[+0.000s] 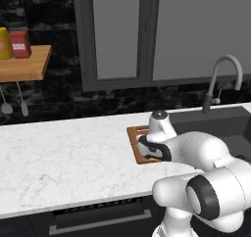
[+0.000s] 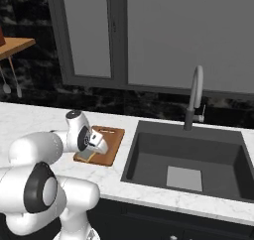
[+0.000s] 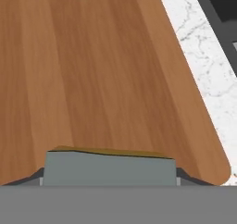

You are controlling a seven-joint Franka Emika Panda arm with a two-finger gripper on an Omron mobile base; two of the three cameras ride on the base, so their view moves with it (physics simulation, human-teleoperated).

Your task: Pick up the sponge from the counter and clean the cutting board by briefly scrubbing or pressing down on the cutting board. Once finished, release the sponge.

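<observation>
The white Franka arm bends low over the long white marble tabletop (image 1: 68, 157), with its two-finger gripper (image 2: 89, 153) lowered onto the flat rectangular reddish-brown wooden cutting board (image 2: 110, 147). The board lies on the tabletop just left of the dark rectangular sink basin (image 2: 188, 159), with a strip of marble between them. In the hand view the board's wood grain (image 3: 106, 79) runs away from the camera, a handle slot is cut at its far end, and a rounded corner borders the marble at the right.

The small flat sponge (image 3: 109, 165), with a grey layer over a yellow-orange base, sits between the two dark finger tips at the bottom of the hand view, resting on the near part of the board. The finger tips flank its two ends and the gripper is closed on it. In the right base view the sponge (image 2: 88, 155) appears as a pale block under the hand, on the board's near left corner.

The sink basin holds one flat, lighter grey rectangle (image 2: 184, 178) on its floor. A curved grey metal faucet (image 2: 195, 100) rises behind the basin. At the far left, a light-wood wall shelf (image 1: 27, 64) carries a yellow container (image 1: 5, 43) and a red container (image 1: 20, 44), and two utensils (image 1: 13, 103) hang below it.
</observation>
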